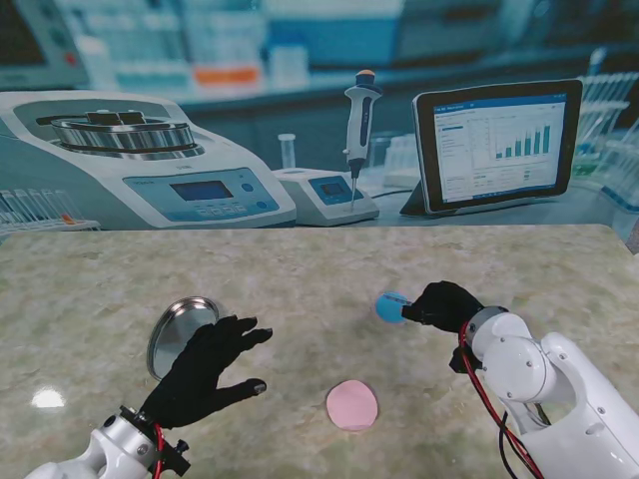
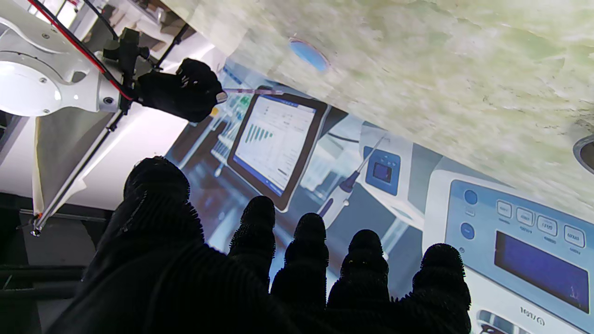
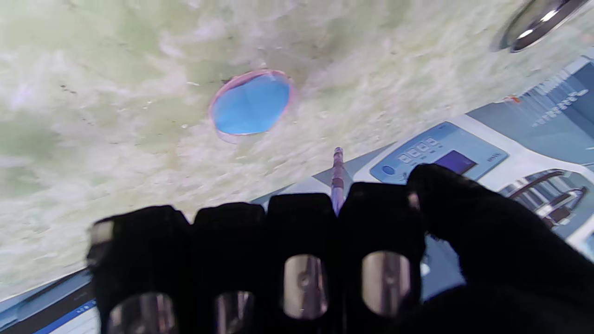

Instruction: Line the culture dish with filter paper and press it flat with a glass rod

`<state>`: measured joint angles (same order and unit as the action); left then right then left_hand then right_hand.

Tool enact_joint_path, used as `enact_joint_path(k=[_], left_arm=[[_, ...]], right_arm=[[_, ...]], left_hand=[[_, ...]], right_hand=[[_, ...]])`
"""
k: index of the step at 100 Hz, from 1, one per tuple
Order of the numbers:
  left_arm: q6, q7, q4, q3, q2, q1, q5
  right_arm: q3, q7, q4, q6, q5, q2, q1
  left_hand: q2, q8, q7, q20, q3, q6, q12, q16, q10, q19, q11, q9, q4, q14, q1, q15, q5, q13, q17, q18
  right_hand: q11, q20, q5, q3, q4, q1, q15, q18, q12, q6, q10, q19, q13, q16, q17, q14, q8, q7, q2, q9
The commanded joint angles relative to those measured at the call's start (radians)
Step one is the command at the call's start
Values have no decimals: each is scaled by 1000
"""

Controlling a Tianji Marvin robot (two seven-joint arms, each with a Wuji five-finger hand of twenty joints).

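Observation:
A small round culture dish (image 1: 390,306) lined with blue filter paper lies flat on the marble table (image 1: 300,269); the right wrist view shows the dish (image 3: 250,104) with a pinkish rim. My right hand (image 1: 444,304) is just right of the dish and is shut on a thin glass rod (image 3: 338,174), which sticks out between the fingers (image 3: 301,222) with its tip over the dish in the stand view. The left wrist view shows the same right hand (image 2: 185,90) holding the rod (image 2: 253,92) level above the table. My left hand (image 1: 210,367) hovers open with its fingers spread and nothing in it.
A shiny metal dish (image 1: 180,333) lies partly hidden behind my left hand. A pink paper disc (image 1: 352,404) lies on the table between the two arms, nearer to me. A printed lab backdrop (image 1: 319,150) stands along the table's far edge.

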<state>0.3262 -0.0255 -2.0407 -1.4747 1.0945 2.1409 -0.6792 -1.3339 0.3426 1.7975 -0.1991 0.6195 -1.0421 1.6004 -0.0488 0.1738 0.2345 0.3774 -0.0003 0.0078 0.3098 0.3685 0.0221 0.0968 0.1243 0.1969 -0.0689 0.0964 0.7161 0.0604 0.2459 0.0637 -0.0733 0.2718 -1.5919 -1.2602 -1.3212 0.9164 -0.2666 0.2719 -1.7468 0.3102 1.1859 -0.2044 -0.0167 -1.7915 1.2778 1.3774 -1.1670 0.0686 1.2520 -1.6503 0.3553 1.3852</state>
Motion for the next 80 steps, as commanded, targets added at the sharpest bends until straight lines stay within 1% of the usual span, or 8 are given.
enact_joint_path(k=[1, 13, 25, 29, 31, 39, 53, 80], left_arm=[[3, 5, 0, 2, 0, 2, -2], [6, 6, -1, 1, -1, 0, -6], [15, 3, 0, -2, -1, 0, -13], [19, 1, 1, -3, -1, -1, -15], [20, 0, 1, -4, -1, -1, -16], [27, -1, 3, -7, -1, -1, -18], [38, -9, 2, -16, 0, 0, -32], [67, -19, 4, -23, -1, -9, -56]], right_arm=[[-1, -3, 35, 20, -9, -6, 28], [-13, -11, 88, 62, -26, -8, 66], [-21, -12, 137, 96, -52, -8, 101], [-22, -10, 152, 108, -58, -8, 112], [-23, -9, 160, 115, -62, -7, 118], [-25, 4, 186, 138, -83, -4, 138], [-19, 30, 223, 180, -118, 2, 166], [13, 96, 271, 251, -198, 18, 191]], left_hand=[[28, 6, 8, 5, -25, -22, -3, 13, -36, -20, -7, -36, 28, -28, 24, -9, -19, -30, -6, -32], [27, 10, 14, 24, -22, -18, -1, 19, -37, -7, -4, -35, 29, -28, 33, -7, -18, -28, -7, -33], [22, 14, 22, 81, -23, -18, 1, 31, -37, 24, 2, -33, 29, -25, 43, -6, -19, -22, -17, -33], [19, 15, 24, 101, -22, -16, 0, 33, -9, 32, 2, -36, 30, -24, 46, -6, -19, -20, -20, -34], [17, 15, 25, 105, -23, -16, 1, 34, -30, 33, 4, -32, 30, -24, 47, -5, -19, -18, -19, -34], [6, 17, 28, 145, -21, -14, 4, 40, -6, 52, 10, -33, 31, -22, 51, -1, -18, -9, -24, -35], [-25, 29, 50, 185, -11, -5, 23, 61, -9, 74, 41, -23, 35, -17, 82, 13, -27, 20, 9, -28], [-80, 83, 160, 265, 10, -56, 75, 137, -9, 161, 120, -5, 42, -3, 90, 63, -75, 83, 71, -24]], right_hand=[[-163, -22, -45, -5, -15, -14, -118, -14, 22, 88, -42, -302, 32, 30, -42, -144, 2, -81, -20, 56], [-163, -23, -45, -6, -14, -14, -118, -14, 22, 88, -43, -302, 32, 29, -43, -145, 2, -81, -20, 56], [-163, -23, -45, -7, -14, -14, -118, -14, 22, 88, -43, -302, 32, 29, -43, -145, 2, -81, -20, 56], [-163, -23, -45, -7, -14, -14, -118, -14, 22, 88, -43, -302, 32, 29, -43, -145, 2, -81, -21, 56], [-163, -23, -45, -8, -14, -14, -118, -14, 22, 88, -44, -302, 32, 29, -43, -145, 2, -81, -21, 56], [-163, -23, -45, -8, -14, -13, -118, -15, 22, 88, -44, -302, 32, 29, -43, -146, 2, -81, -21, 56], [-163, -23, -45, -10, -13, -14, -118, -16, 22, 88, -45, -302, 32, 30, -43, -147, 2, -81, -23, 56], [-162, -23, -45, -15, -13, -11, -117, -17, 22, 88, -46, -302, 33, 30, -43, -149, 2, -81, -25, 56]])
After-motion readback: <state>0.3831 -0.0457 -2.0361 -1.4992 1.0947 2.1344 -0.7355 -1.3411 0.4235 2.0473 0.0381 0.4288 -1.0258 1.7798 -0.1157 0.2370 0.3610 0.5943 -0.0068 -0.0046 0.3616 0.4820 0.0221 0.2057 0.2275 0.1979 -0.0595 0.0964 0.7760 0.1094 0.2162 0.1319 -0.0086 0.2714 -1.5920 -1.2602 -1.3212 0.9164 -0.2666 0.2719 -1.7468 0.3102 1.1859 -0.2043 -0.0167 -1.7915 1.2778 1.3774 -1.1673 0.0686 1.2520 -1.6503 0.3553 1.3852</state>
